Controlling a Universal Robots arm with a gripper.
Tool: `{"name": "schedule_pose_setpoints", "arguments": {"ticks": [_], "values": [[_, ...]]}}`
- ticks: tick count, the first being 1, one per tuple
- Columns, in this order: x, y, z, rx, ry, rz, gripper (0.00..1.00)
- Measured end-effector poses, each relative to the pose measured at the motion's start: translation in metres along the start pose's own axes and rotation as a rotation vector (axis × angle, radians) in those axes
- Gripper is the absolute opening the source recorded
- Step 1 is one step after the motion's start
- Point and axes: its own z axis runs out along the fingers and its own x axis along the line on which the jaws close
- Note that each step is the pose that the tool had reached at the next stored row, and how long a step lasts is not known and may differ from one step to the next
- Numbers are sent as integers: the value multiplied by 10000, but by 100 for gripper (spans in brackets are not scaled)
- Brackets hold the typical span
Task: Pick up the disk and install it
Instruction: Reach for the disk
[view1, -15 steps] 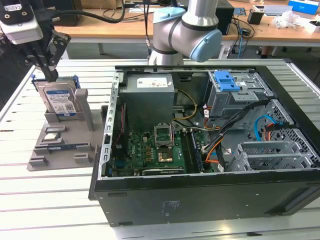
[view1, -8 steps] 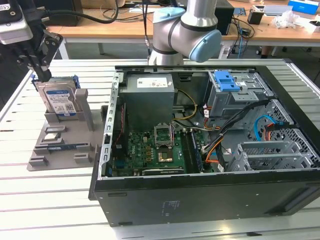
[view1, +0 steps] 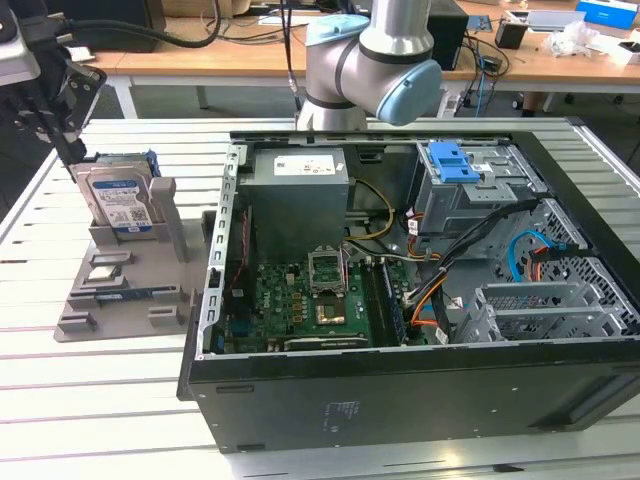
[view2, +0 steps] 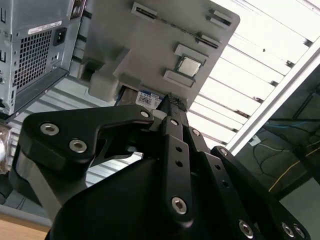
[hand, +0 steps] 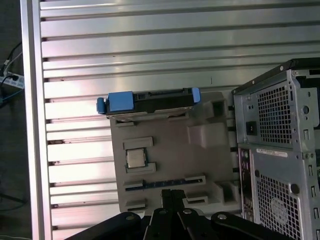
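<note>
**Exterior view:** the disk (view1: 118, 200) stands on edge in a grey holder tray (view1: 120, 305), on the exterior view's left of the open computer case (view1: 400, 400). The gripper (view1: 68, 135) hangs near the disk's upper corner.

**First wrist view:** the jaws are pressed together and empty. The disk's long axis lies crosswise ahead of them, beyond a CPU chip (hand: 134, 158).

**Second wrist view:** the disk's label shows just past the fingertip.

My tool (view1: 76, 152) hangs above the worktop (view1: 100, 400) near its edge at the exterior view's left, fingers (view2: 174, 104) pressed together with nothing between them. My arm (view1: 372, 55), grey with blue joint caps, bends over the worktop's far edge.
</note>
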Motion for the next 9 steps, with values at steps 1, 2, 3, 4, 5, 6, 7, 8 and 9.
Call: {"name": "schedule_pose_setpoints", "arguments": {"ticks": [1, 2, 3, 4, 5, 6, 7, 8, 9], "values": [[30, -2, -1, 0, 0, 1, 11], [64, -5, -2, 1, 0, 1, 11], [93, -7, -3, 0, 1, -1, 11], [108, -8, -3, 1, 1, 0, 11], [132, -10, -3, 0, 0, -1, 11], [172, -13, -4, 0, 0, 0, 11], [209, -16, -5, 0, 0, -1, 11], [225, -17, -5, 0, 0, 0, 11], [240, -18, -6, 1, 0, 0, 11]]}}
